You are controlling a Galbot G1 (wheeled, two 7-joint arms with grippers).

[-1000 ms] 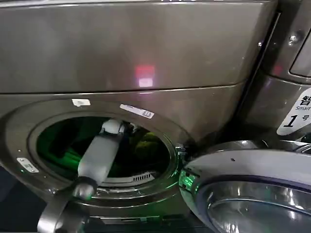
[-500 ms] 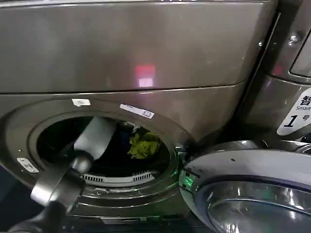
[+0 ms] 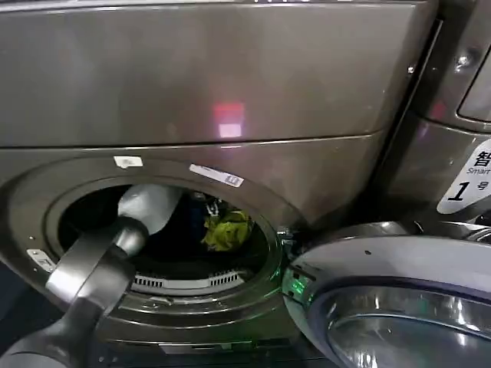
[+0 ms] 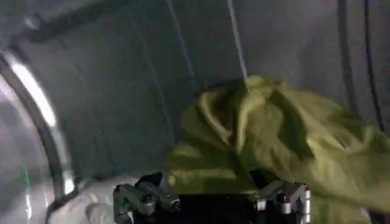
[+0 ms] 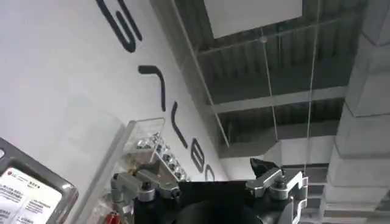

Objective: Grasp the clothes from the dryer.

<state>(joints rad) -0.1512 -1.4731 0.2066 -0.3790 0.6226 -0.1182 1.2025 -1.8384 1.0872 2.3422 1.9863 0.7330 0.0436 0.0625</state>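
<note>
Large bronze-grey front-loading dryer (image 3: 230, 84) with its round porthole open and its glass door (image 3: 399, 307) swung down to the right. Left arm reaching in through the porthole, left gripper (image 3: 211, 205) deep inside the dark drum, just above a crumpled yellow-green garment (image 3: 228, 230) hanging there. From the left wrist camera, that same yellow-green cloth (image 4: 274, 146) bunched in loose folds directly ahead of the left gripper (image 4: 213, 198), fingers (image 4: 143, 198) spread apart on either side of the nearest fold; contact with the fabric impossible to confirm. White-grey fabric (image 4: 91, 204) lying beside one finger, against the silver drum wall (image 4: 109, 91). Right gripper (image 5: 210, 185) parked away from the machine, pointing toward a ceiling and a white wall, fingers apart and empty. Probably light, limp and easily deformed, likely to slump or slide out of a shallow pinch. Best taken at a thick gathered ridge near the middle of the bundle, not a loose edge, with the drum wall kept clear of the fingers.
</note>
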